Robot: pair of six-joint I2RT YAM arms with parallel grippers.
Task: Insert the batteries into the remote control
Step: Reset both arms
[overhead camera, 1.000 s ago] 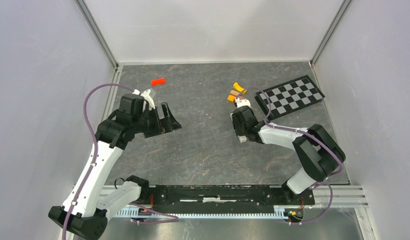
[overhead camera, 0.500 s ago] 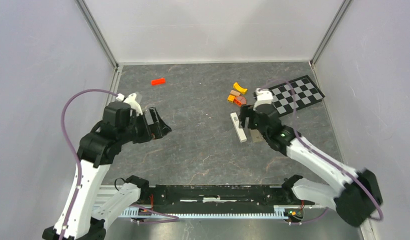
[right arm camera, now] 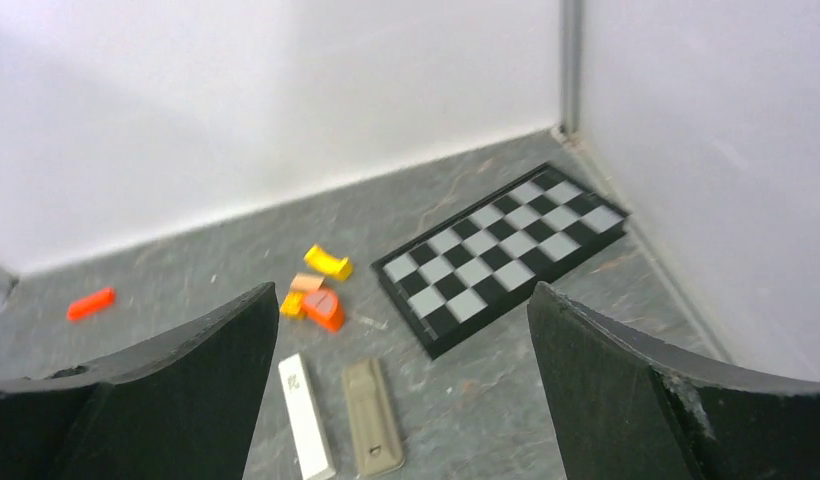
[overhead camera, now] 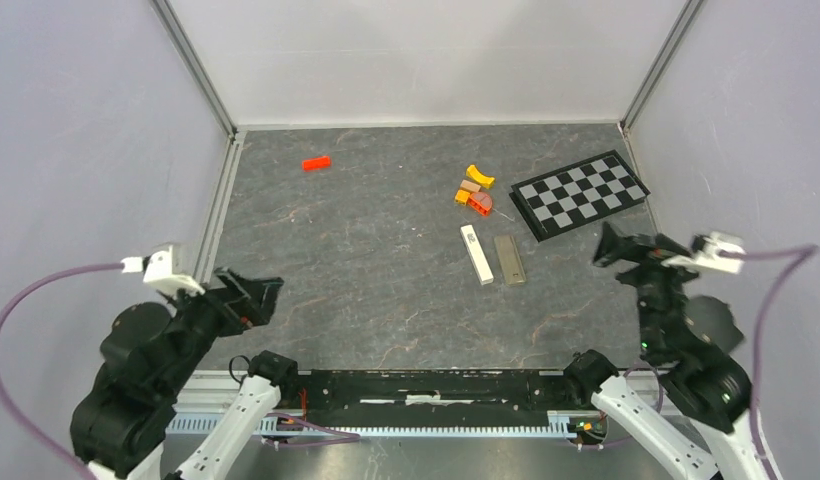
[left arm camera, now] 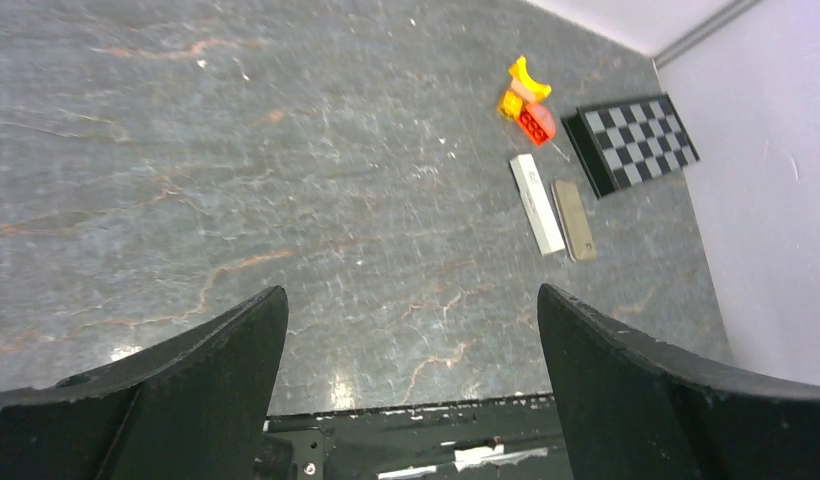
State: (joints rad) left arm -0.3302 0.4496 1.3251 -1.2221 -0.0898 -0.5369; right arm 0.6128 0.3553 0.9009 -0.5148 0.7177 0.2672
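The left arm is folded low over the near left corner, its left pincer (overhead camera: 250, 297) raised off the worktop (overhead camera: 386, 270) and aimed toward the middle, with both black fingers (left arm camera: 201, 365) spread wide and nothing between them. The right arm stands folded at the near right corner, and the right pincer (overhead camera: 610, 248) hangs in the air beside the right wall, pointing inward; its fingers (right arm camera: 191, 375) are also parted wide and hold nothing. The worktop is a dark grey, stone-patterned sheet with faint rusty veins, shut in by pale walls on three sides, with metal posts in the far corners and a black rail along the near edge between the arm bases. The remote control (overhead camera: 509, 259) lies flat, grey-tan back up, right of centre and well apart from both pincers. A narrow white bar (overhead camera: 476, 254) lies just beside it on its left, nearly parallel. Just beyond them sits a small cluster of orange and yellow blocks (overhead camera: 473, 189), and to its right a black-and-grey checkerboard (overhead camera: 580, 193) lies flat at an angle near the right wall. A lone red block (overhead camera: 316, 162) rests far off toward the back left. The batteries are too small to make out in any view. Open worktop lies between each pincer and the remote control.
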